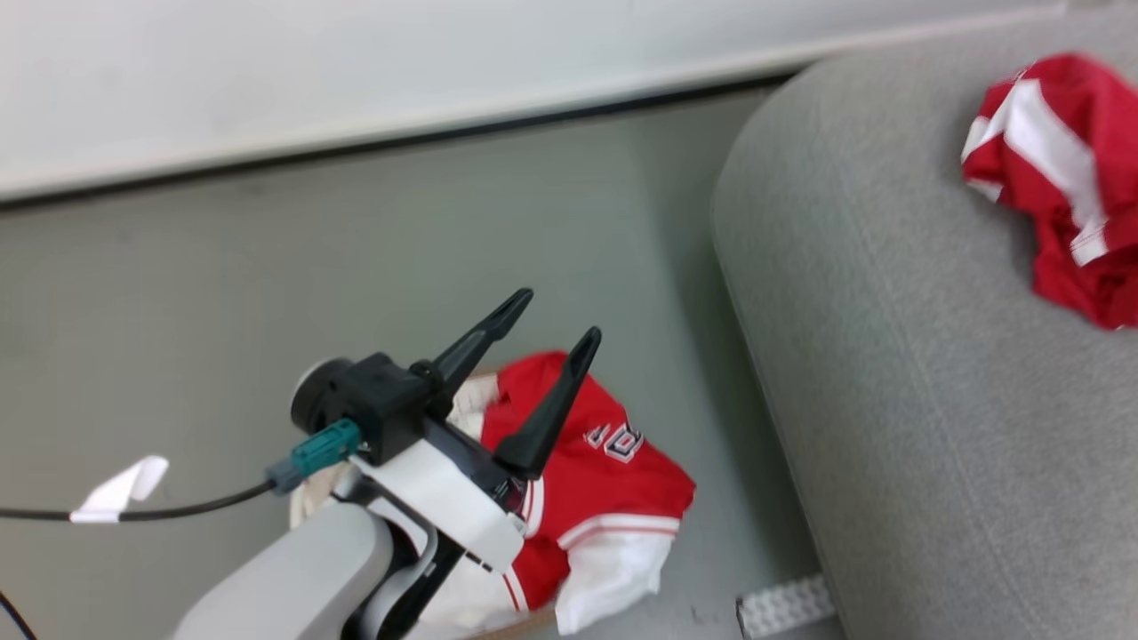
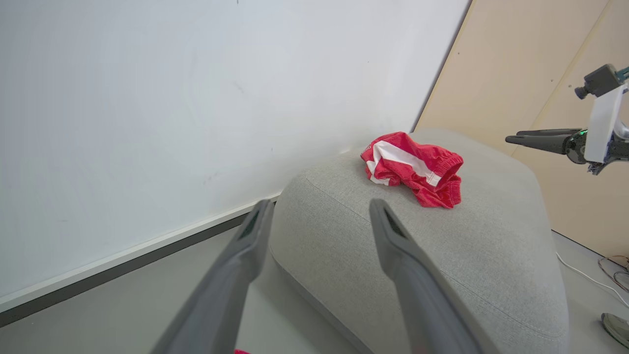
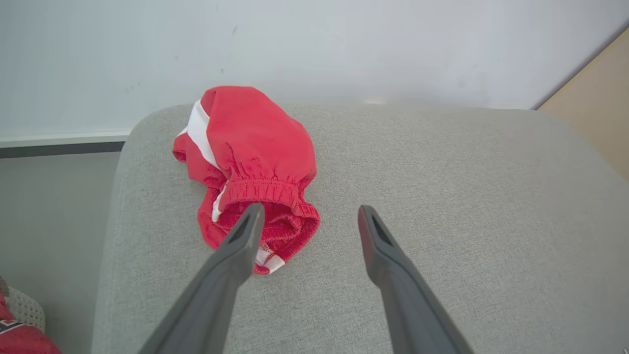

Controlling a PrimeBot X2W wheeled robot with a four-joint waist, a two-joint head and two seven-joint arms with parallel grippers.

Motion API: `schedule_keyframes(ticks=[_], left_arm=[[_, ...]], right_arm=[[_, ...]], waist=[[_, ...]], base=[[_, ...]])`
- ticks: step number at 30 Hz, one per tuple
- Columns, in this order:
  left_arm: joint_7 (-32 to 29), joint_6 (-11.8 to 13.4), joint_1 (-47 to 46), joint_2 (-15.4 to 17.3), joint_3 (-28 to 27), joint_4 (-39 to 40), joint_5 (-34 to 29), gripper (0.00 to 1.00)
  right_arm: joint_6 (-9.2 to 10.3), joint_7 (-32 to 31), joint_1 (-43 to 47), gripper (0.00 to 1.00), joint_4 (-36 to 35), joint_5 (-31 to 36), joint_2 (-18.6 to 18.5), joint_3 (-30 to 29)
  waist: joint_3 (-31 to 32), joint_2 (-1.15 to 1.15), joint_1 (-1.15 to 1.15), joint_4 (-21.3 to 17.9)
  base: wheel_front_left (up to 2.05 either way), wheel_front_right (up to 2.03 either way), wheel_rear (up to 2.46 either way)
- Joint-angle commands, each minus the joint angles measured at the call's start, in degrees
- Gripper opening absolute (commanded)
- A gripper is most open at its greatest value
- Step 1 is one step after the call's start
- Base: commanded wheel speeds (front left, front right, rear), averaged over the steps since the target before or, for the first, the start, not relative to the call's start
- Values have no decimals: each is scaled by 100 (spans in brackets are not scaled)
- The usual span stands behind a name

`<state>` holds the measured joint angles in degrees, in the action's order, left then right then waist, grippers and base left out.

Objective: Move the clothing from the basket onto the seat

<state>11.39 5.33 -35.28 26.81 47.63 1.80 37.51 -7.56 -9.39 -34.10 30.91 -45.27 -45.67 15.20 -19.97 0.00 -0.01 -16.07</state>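
On the seat's [image 3: 442, 196] far-left corner, clothing [image 3: 255, 147] is lying free because the right gripper [image 3: 310, 210] is gaping open, left gripper [image 1: 558, 313] likewise.

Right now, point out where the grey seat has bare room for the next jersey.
The large light-grey woven seat is bare from the crumpled red-and-white garment across toward the beige panel, and along its near edge. Crowded: the garment's corner by the white wall, and the white perforated basket under a red jersey.
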Motion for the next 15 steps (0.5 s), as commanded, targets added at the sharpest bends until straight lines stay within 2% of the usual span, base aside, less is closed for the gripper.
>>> schedule_keyframes(ticks=[1,4,8,12,15], left_arm=[[69,46,154,-34,-33,-68,113,100],[163,169,332,-49,-204,-135,236,100],[258,306,525,4,-434,-252,383,100],[314,463,745,33,-698,-333,514,100],[340,587,971,49,-901,-356,539,100]], right_arm=[[15,46,185,100,-220,-156,7,-26],[15,-12,306,100,-862,-430,59,-92],[15,62,428,100,-1463,-309,284,-232],[15,211,644,100,-1949,-29,675,-476],[14,325,975,100,-2386,136,1130,-726]], waist=[[519,0,1,112],[827,0,1,167],[1182,0,1,346],[1449,0,1,575],[1548,0,1,761]], base=[[0,0,0],[0,0,0],[0,0,0],[0,0,0],[0,0,0]])
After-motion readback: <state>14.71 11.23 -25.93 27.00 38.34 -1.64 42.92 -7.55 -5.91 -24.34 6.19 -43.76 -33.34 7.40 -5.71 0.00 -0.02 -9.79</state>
